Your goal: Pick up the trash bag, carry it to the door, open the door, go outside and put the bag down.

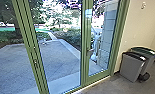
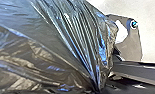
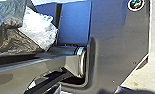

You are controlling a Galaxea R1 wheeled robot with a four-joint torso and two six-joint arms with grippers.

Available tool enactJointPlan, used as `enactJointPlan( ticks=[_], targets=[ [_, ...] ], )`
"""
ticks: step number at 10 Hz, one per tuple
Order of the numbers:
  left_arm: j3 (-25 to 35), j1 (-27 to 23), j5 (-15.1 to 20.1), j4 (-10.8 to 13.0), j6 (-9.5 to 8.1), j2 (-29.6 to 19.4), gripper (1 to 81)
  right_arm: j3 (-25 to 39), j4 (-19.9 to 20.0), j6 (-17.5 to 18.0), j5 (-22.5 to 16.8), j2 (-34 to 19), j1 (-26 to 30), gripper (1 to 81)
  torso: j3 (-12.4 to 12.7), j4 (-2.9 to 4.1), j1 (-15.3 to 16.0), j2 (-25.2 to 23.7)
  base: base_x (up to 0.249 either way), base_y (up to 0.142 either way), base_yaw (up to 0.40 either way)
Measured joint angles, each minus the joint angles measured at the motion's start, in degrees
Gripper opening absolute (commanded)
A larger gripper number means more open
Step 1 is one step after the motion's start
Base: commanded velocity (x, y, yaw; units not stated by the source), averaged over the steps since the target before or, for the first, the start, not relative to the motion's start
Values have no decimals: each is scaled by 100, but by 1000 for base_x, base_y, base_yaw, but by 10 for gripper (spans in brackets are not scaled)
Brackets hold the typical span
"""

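Your dark plastic trash bag bunches into folds in the left wrist view — you can't tell how far either gripper is open or what it holds. Head view: green-framed glass door right of centre — waste bins lower right.

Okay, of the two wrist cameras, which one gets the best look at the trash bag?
The left wrist view. The dark, shiny trash bag shows large there, its creases running together toward one gathered spot. The right wrist view catches a smaller piece of it, with something white and crumpled beside it.
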Motion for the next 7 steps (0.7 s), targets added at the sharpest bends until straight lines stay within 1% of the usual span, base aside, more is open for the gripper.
enactJointPlan(
  ticks=[6, 7],
  targets=[
    [-4, -2, -38, 0, 0, -30, 10, -22, -40, 2, 12, 29, 61, 811, 0, 0, 2, 0, 170, -103, 0],
    [-11, 4, -129, 0, 0, -33, 10, -22, -40, 9, 72, 29, 38, 811, 0, 0, 0, 0, 177, -103, 0]
  ],
)
